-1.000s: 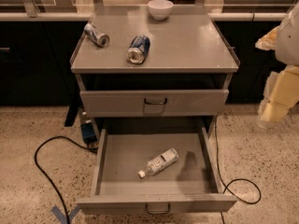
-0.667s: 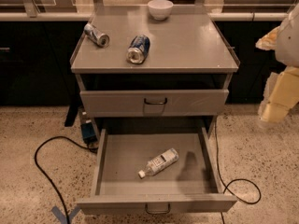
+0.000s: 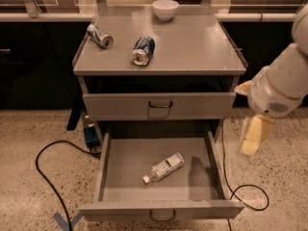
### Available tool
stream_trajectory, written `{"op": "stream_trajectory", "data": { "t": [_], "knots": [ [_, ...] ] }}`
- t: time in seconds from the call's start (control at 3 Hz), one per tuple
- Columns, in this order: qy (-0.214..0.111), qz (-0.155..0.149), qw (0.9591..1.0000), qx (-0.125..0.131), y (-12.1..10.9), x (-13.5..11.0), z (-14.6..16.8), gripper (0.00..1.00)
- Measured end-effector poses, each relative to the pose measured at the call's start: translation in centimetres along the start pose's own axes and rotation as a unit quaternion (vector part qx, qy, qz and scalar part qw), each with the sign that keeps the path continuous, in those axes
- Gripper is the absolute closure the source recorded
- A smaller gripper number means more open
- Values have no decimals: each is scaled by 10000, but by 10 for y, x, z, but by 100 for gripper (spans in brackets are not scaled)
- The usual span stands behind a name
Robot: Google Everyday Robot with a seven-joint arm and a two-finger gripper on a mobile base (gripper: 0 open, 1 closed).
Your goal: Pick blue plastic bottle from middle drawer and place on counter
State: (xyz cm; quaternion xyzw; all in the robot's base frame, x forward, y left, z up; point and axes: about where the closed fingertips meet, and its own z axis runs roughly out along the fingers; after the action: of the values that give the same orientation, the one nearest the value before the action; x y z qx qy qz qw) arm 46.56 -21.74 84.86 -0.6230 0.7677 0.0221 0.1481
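The small clear plastic bottle (image 3: 163,168) with its white screw cap lay on its side on the floor of the wide grey metal drawer (image 3: 126,174), which stood pulled open; the cap pointed toward the drawer's front. The robot's pale gripper (image 3: 252,134) hung outside the drawer, beyond its right wall and above floor level, well apart from the bottle; it had hold of nothing I could see, and I could not tell how far open it was.

To my eye the reach had already begun. A round bottle lying loose might roll or squirt away under an off-centre pinch; the arm might clip the drawer's right wall or the shut upper drawer (image 3: 159,105) going in. On the flat grey metal cabinet top (image 3: 192,42) a dark blue drink can (image 3: 143,50) and a silver drink can (image 3: 100,36) lay sideways; a careless set-down could knock them rolling.
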Motion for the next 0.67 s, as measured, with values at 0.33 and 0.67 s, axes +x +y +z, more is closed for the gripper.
{"op": "stream_trajectory", "data": {
  "t": [0.33, 0.67],
  "knots": [
    [-369, -239, 9980, -455, 2, 1, 94, 0],
    [-694, -550, 9930, -786, -1, -3, 158, 0]
  ]
}}
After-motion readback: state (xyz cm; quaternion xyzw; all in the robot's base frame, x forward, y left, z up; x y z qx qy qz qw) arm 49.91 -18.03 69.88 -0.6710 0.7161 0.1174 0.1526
